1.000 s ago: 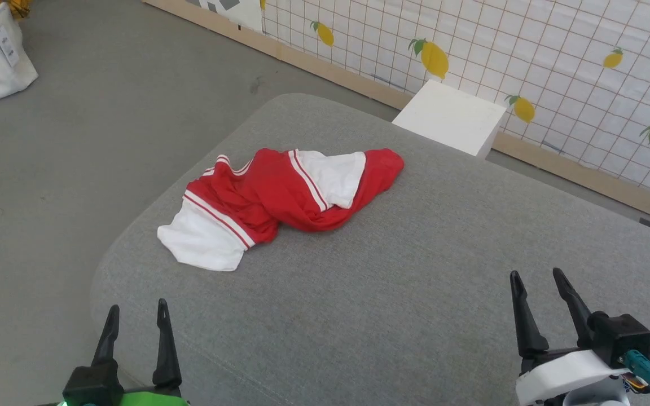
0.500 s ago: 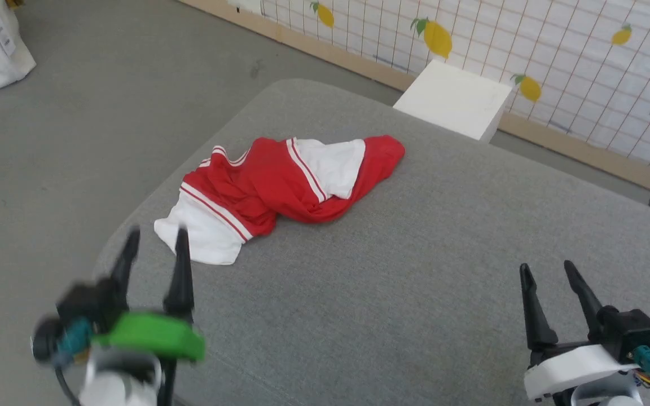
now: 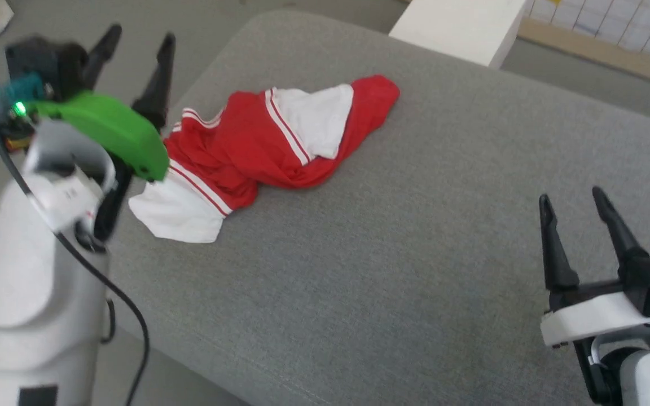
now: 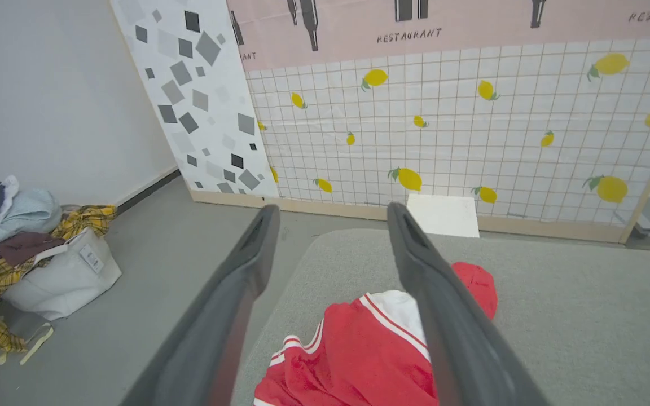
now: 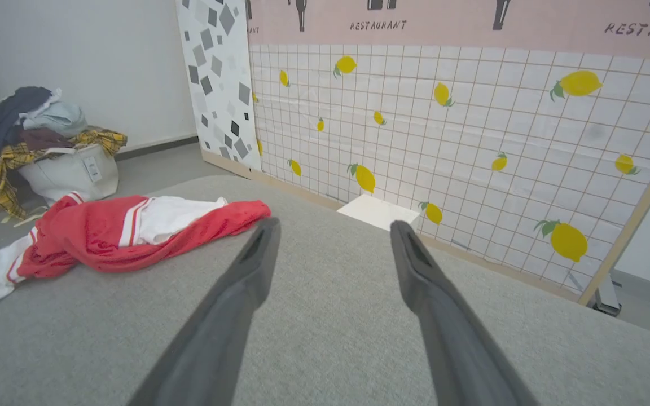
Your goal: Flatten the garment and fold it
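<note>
One crumpled red jersey-style T-shirt (image 3: pixel 246 146) with white sleeves lies on a grey fabric cushion (image 3: pixel 415 254), near its left edge.
Left gripper (image 3: pixel 140 35) hovers near the shirt's left end, jaws spread wide, empty; right gripper (image 3: pixel 571 197) sits well apart, equally wide.

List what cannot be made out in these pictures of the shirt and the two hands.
- Head view: the shirt lies crumpled, so its own folds hide any print.
- Head view: the left hand carries a green cover that hides part of the shirt's edge.
- Left wrist view: the bottom edge cuts off the shirt's lower part.
- Right wrist view: the tag on the white bag is too small to read.
</note>
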Robot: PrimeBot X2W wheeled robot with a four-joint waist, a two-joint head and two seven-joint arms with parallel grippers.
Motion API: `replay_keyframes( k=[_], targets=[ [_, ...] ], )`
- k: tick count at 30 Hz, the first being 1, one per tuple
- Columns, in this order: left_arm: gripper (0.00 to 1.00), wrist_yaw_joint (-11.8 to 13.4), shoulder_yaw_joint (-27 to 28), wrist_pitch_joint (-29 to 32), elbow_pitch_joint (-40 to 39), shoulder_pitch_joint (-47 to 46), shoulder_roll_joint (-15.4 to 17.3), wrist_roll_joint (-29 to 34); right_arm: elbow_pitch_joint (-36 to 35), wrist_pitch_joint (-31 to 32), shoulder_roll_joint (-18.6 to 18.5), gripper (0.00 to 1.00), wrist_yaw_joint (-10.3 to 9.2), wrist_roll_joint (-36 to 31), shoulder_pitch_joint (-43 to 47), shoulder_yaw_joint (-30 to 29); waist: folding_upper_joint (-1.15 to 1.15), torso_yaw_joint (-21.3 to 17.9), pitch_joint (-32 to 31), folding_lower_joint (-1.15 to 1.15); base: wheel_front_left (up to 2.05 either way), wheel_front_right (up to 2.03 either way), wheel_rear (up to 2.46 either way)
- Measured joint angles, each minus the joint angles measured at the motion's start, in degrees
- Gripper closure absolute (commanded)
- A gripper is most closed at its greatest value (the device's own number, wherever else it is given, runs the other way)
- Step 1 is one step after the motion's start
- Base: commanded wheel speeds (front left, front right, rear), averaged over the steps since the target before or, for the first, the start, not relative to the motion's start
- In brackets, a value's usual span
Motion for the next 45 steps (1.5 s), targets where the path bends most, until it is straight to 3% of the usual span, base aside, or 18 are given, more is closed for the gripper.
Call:
replay_keyframes(
  k=[8, 16, 28, 29, 30, 31, 32, 40, 45],
  targets=[
    [0.00, -0.05, -3.36, 6.26, 7.53, -8.89, 4.64, -2.94, -7.30, 4.05, -2.44, 0.00, 0.00, -0.63, -2.20, 0.73, 0.00, -2.92, 8.24, 0.00, 0.00, 0.00, 0.00],
    [0.00, 0.20, -4.28, 16.33, 12.98, -11.07, 5.47, -7.73, -10.58, 5.63, -4.80, 0.00, 0.00, 0.30, -4.11, 0.18, 0.00, -6.51, 15.87, 0.00, 0.00, 0.00, 0.00],
    [0.01, 10.16, -0.01, 32.93, 19.20, -9.05, 5.73, -13.00, -11.40, 5.87, -5.49, 0.00, 0.00, 1.52, -5.33, -1.10, 0.00, -12.44, 23.58, 0.00, 0.00, 0.00, 0.00],
    [0.23, 10.31, 0.23, 33.98, 18.97, -8.98, 5.90, -13.40, -11.38, 5.82, -5.49, 0.00, 0.00, 1.55, -5.35, -1.13, 0.00, -12.85, 23.94, 0.00, 0.00, 0.00, 0.00],
    [0.56, 10.47, 0.48, 34.55, 18.74, -8.96, 6.24, -13.68, -11.35, 5.82, -5.47, 0.00, 0.00, 1.64, -5.40, -1.10, 0.00, -13.16, 24.17, 0.00, 0.00, 0.00, 0.00],
    [0.69, 10.62, 0.71, 34.70, 18.40, -8.90, 6.50, -13.76, -11.33, 5.82, -5.44, 0.00, 0.00, 1.81, -5.47, -1.00, 0.00, -13.53, 24.42, 0.00, 0.00, 0.00, 0.00],
    [1.00, 10.62, 0.86, 34.26, 18.18, -8.73, 6.61, -13.76, -11.29, 5.82, -5.42, 0.00, 0.00, 1.91, -5.60, -0.83, 0.00, -13.83, 24.64, 0.00, 0.00, 0.00, 0.00],
    [1.00, 7.69, 1.59, 26.97, 18.35, -8.02, 8.00, -13.86, -10.05, 5.36, -5.41, 0.00, 0.00, 2.31, -6.47, -0.23, 0.00, -14.88, 23.53, 0.00, 0.00, 0.00, 0.00],
    [1.00, 6.16, 2.85, 21.20, 18.12, -8.19, 10.47, -13.45, -8.16, 4.02, -4.52, 0.00, 0.00, 2.45, -6.47, -0.55, 0.00, -15.35, 20.95, 0.00, 0.00, 0.00, 0.00]
  ],
)
